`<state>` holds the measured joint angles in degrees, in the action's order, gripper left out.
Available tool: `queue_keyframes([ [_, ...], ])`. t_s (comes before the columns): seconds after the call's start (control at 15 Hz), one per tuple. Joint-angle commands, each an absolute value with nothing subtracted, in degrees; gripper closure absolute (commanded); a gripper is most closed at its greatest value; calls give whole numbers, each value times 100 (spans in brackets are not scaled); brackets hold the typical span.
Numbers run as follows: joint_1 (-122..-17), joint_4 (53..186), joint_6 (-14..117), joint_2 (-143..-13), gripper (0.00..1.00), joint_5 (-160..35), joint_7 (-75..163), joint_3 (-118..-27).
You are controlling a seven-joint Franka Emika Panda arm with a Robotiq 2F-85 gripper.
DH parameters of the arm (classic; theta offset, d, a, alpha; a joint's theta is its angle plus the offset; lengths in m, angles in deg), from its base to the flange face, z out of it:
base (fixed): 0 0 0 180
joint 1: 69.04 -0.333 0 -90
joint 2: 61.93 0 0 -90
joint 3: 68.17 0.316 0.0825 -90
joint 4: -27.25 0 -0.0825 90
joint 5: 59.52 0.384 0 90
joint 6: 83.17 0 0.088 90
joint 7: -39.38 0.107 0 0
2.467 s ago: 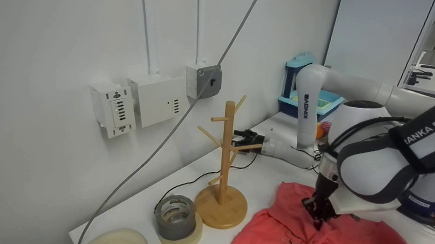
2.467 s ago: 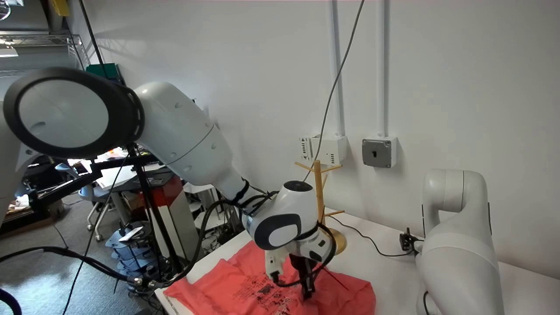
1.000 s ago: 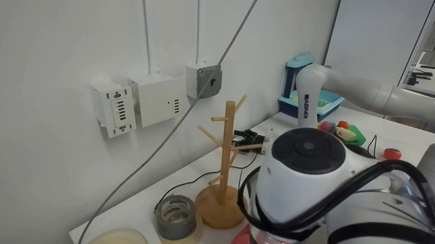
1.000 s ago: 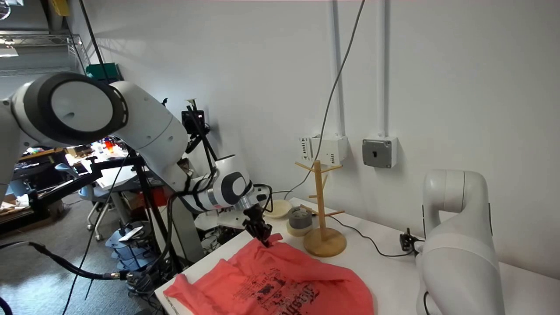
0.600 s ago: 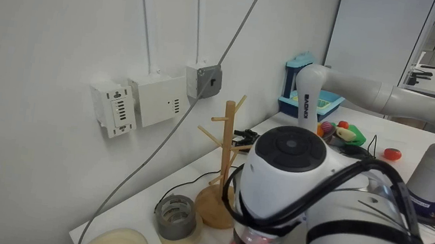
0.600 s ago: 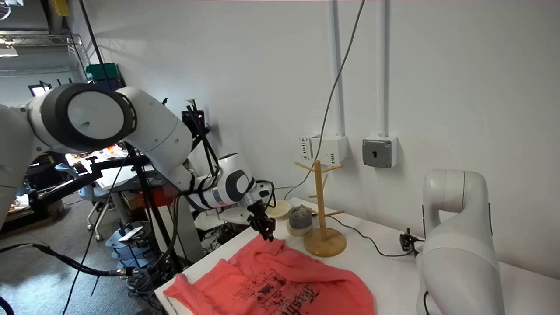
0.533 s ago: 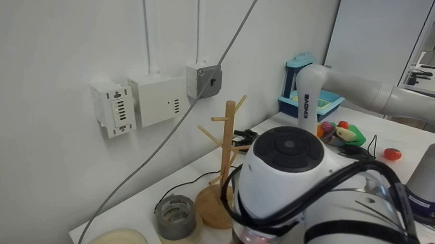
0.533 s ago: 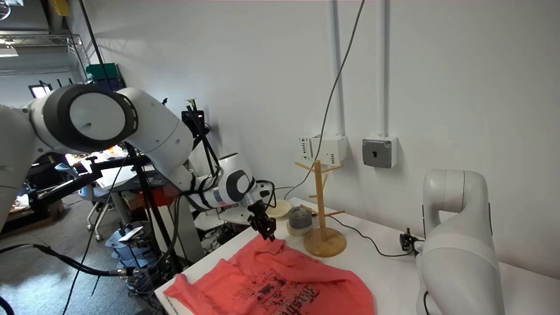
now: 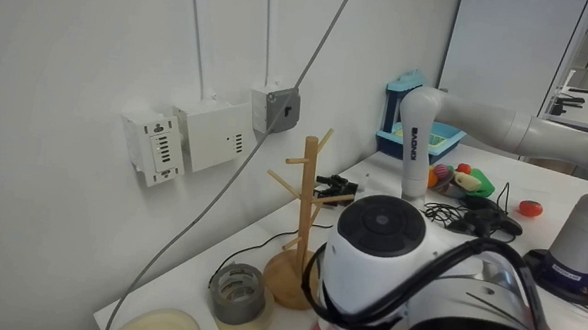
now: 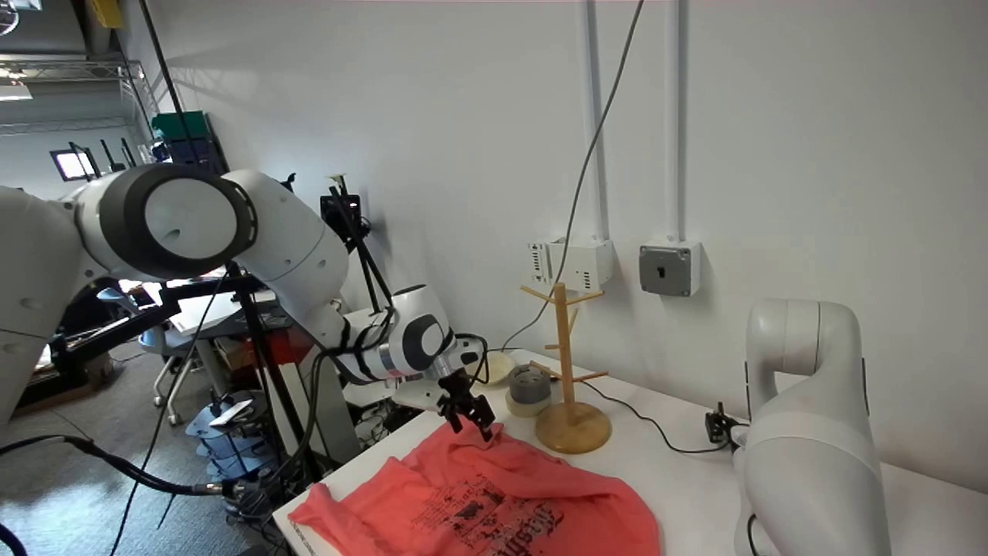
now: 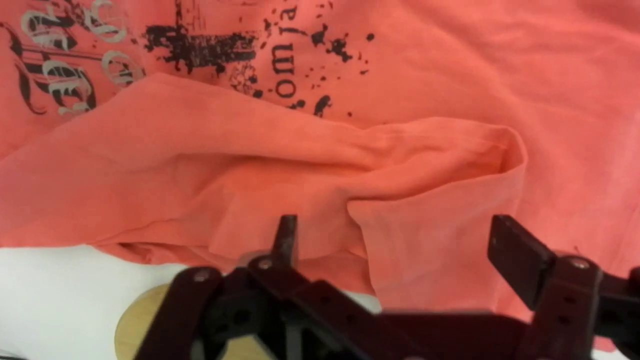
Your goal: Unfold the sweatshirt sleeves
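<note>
The place looks like a robotics lab. A white robot arm (image 10: 293, 247), hung with thick black cables (image 9: 433, 274), reaches over a white bench (image 10: 641, 455), and a pale robot arm (image 9: 511, 130) lettered KINOVA stands on it. A grey switch box (image 10: 665, 269) and surface conduits (image 10: 673, 139) are fixed to the plain wall (image 10: 463, 139). In an exterior view, wire shelving (image 10: 69, 69), a wheeled chair (image 10: 158, 340) and a black device (image 10: 341, 215) on a stand (image 10: 373, 270) show beyond.
</note>
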<state>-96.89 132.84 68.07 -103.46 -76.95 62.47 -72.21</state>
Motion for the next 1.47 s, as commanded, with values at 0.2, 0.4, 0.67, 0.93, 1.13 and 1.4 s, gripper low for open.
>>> queue_keyframes([
  [0.2, -9303, 13082, 6557, -10550, 11, -6934, 6159, -6934],
  [0.4, -9298, 13088, 6602, -10507, 25, -6783, 6195, -6920],
  [0.67, -9317, 13016, 6596, -10526, 40, -6728, 6209, -6894],
  [0.93, -9311, 12957, 6557, -10598, 54, -6702, 6225, -6881],
  [1.13, -9305, 12930, 6524, -10633, 68, -6682, 6239, -6894],
  [1.4, -9302, 12926, 6524, -10640, 88, -6645, 6243, -6897],
])
